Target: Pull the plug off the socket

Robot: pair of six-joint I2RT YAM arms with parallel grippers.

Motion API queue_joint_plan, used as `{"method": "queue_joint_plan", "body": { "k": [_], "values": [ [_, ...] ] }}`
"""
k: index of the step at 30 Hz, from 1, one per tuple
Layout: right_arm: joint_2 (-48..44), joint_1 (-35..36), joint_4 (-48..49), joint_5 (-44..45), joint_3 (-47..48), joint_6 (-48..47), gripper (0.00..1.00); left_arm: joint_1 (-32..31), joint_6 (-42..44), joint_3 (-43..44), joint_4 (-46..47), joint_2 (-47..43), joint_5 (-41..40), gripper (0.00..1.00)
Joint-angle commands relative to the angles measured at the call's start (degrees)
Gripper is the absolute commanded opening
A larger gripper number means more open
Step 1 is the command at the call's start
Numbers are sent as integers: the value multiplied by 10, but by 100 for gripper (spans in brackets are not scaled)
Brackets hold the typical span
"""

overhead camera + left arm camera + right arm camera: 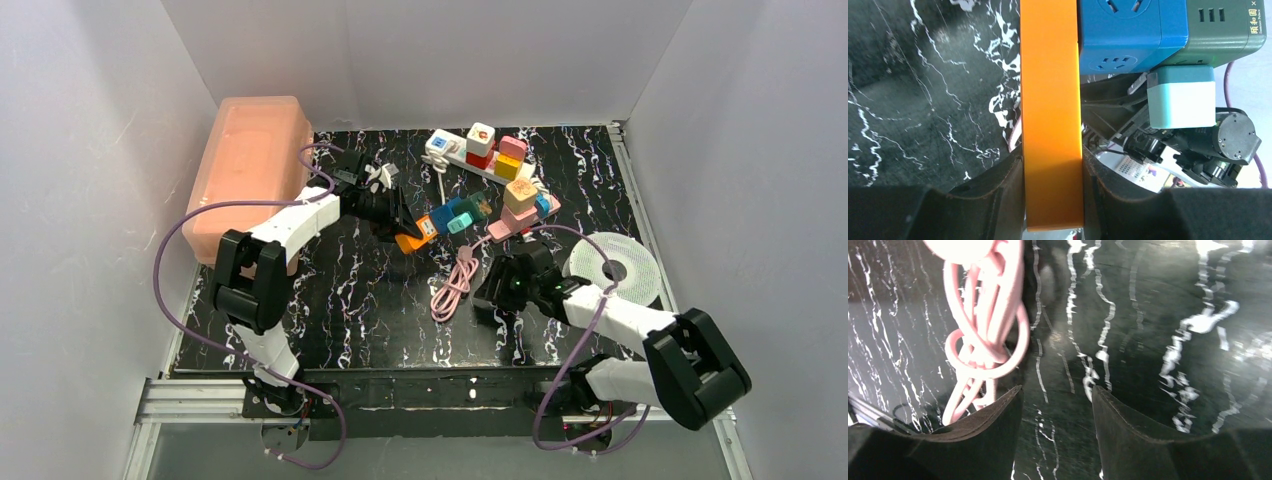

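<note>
The left gripper (1053, 167) is clamped tight on the left end of the orange socket (1050, 90), just left of the marble table's (380, 310) middle, with a blue plug (1120, 35) seated in it. The right gripper (1057, 395) hangs with its jaws wide apart beside the coiled pink cable (983, 330).

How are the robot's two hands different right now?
The left gripper is shut tight on the orange socket; the right gripper is open and holds nothing. The left gripper sits right next to the blue plug; the right gripper hangs over the bare table, beside the coiled pink cable. Both have two dark fingers.
</note>
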Motion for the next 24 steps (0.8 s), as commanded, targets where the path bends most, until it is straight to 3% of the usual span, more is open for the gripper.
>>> {"method": "queue_joint_plan", "body": {
  "k": [1,7,13,14,15,24],
  "values": [
    [72,27,-18,1,6,-7,62,-4,-20,-12,-9,-77,134,3],
    [66,29,-18,1,9,-7,62,-5,-22,-32,-8,-100,164,3],
    [-38,29,-18,1,25,-7,62,-6,-21,-64,-5,-137,173,3],
    [-55,29,220,-4,41,-19,62,-7,-20,-69,-7,-144,174,3],
    [-69,29,368,-37,60,-201,62,-7,-19,-74,-9,-152,175,3],
    [-115,29,203,-69,162,-220,62,-14,-25,-82,-11,-177,189,3]
  ]
}}
